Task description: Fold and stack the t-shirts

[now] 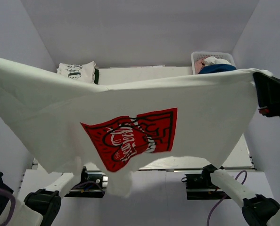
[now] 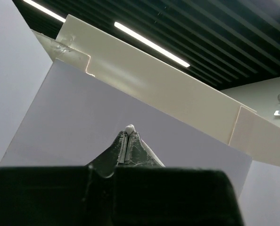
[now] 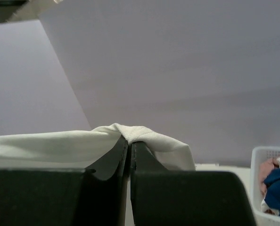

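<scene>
Above the desk (image 1: 140,74), stretched between both arms — white shirt (image 1: 210,108), red print (image 1: 130,136) toward the top camera. One edge clamped in the right end effector (image 3: 129,142); left end effector (image 2: 128,135) closed, a sliver of white cloth at its tips. Folded shirt (image 1: 76,71) at back left; blue shirt (image 1: 218,68) in the basket (image 1: 196,56).

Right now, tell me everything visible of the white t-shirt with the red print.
The white t-shirt is soft cloth, held in the air, stretched wide across the top view, its lower edge sagging. A red rectangular print with white and black line art sits tilted on it. The right gripper is shut on a bunched edge; the left gripper pinches only a white nub.
</scene>
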